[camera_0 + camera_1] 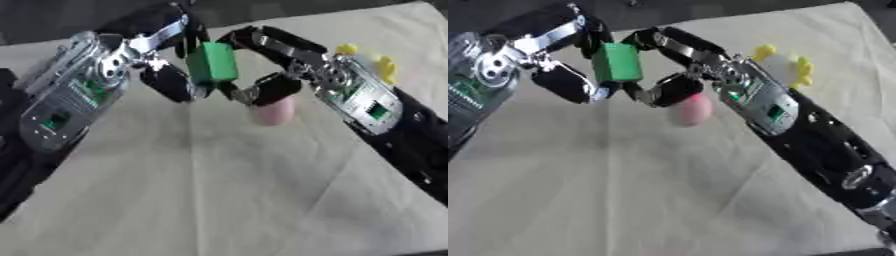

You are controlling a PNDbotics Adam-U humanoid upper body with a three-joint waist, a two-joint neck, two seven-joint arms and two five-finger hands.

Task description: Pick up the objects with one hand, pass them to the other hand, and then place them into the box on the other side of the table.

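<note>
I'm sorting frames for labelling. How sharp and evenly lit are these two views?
Left eye view: soft throughout, the green block between left hand and right hand has smeared edges. Right eye view: equally soft, the pink object is fuzzy; even light, faint shadows on the table cloth, no glare.

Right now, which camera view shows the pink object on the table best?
The right eye view: the pink object shows most of its rounded body below the right hand. In the left eye view, that hand covers its top, so only the lower part appears.
</note>
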